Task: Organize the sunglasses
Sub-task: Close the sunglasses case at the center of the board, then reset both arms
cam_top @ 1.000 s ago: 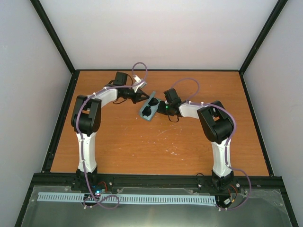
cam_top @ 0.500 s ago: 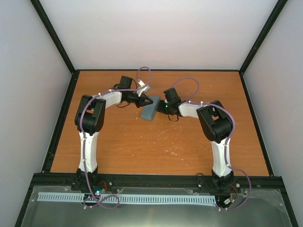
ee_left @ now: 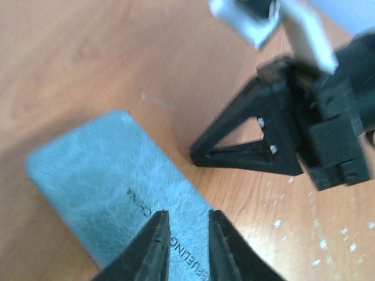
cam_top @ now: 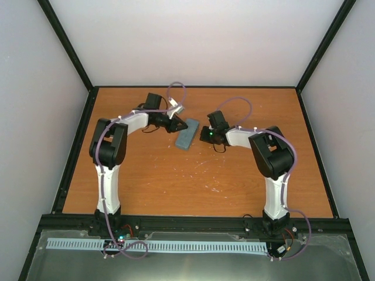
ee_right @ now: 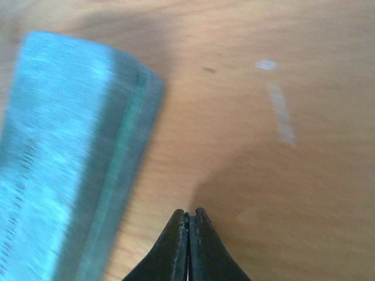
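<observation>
I couldn't tell where the sunglasses were. The shut blue-grey case (cam_top: 183, 139) lay on the desk (cam_top: 176, 181), its long axis slanting near-left to far-right. The left end effector (ee_left: 187, 214) hovered over it, narrowly parted. The right end effector (ee_right: 188, 213) was pinched closed and empty.

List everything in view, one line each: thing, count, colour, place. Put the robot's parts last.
case: one, blue-grey, closed, lying on the table between the two grippers
sunglasses: none visible
table: one, orange-brown wood, under everything
walls: pale grey with black frame, around the table
left gripper: one, black, slightly open, over the case
right gripper: one, black, shut, beside the case, clear of it
</observation>
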{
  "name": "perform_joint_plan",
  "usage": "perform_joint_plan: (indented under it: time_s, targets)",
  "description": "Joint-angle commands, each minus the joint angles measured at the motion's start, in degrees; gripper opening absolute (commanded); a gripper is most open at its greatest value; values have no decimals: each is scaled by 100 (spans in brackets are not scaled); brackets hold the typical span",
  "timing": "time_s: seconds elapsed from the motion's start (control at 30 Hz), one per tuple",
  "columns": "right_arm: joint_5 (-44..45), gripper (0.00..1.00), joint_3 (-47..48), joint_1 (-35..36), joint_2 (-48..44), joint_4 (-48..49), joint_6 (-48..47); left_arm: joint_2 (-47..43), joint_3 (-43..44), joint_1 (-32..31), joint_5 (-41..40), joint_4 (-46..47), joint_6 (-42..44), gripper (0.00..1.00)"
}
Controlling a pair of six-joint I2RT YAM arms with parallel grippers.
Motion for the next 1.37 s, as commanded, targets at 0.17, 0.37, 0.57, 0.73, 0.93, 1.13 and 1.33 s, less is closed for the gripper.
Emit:
perform_joint_plan:
  time_s: [0.17,0.37,0.57,0.73,0.93,1.13,1.33]
  targets:
    - [1457,23,-1077,-417,-2144,-1183,-953,-1685,684,1006,107,248,-169,100]
    - [1890,97,-1952,-606,-3710,-979,-979,-2372,-65,1643,-905,753,-983,100]
    - [2633,100,-2640,-680,-4738,-892,-744,-2830,-1267,2247,-1587,1250,-1875,100]
    - [2647,100,-2529,-690,-4760,-1595,-495,-3264,-2167,2319,-2008,1293,-1641,100]
    - [2618,100,-2719,-691,-4907,-1589,88,-3629,-2906,2316,-2301,1430,-1476,100]
    - [3037,100,-2780,-689,-4962,-1781,670,-3808,-3265,2328,-2434,1549,-1465,100]
    - [3220,100,-2545,-689,-4717,-2161,667,-3760,-3367,2330,-2397,1625,-1526,100]
